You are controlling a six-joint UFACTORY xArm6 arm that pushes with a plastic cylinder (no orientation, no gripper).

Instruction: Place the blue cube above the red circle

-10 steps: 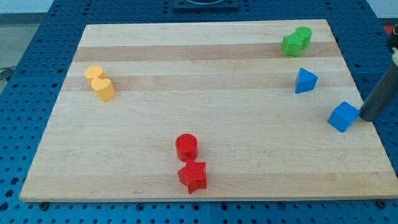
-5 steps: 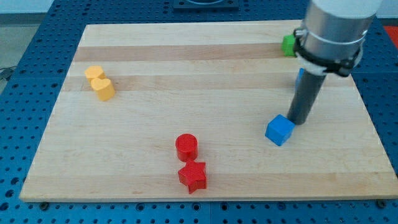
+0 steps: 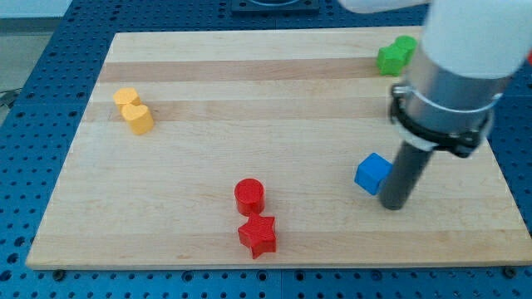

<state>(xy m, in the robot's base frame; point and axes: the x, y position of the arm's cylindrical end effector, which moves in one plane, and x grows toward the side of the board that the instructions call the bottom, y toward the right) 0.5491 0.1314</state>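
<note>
The blue cube [image 3: 372, 173] sits on the wooden board [image 3: 274, 100] at the view's right of centre. My tip [image 3: 392, 204] rests on the board just to the view's right of and slightly below the cube, close against its right side. The red circle [image 3: 249, 196] lies well to the view's left of the cube, near the view's bottom. A red star [image 3: 258, 235] sits directly below the circle, touching it.
Two yellow blocks [image 3: 133, 110] sit together at the view's left. Two green blocks are at the view's top right, just clear of the arm. The arm's wide body covers the board's right side, hiding the blue triangle.
The blue cube was pushed from the right edge toward the view's left, then stayed put. My tip has moved from the cube's upper right down to its lower right.
</note>
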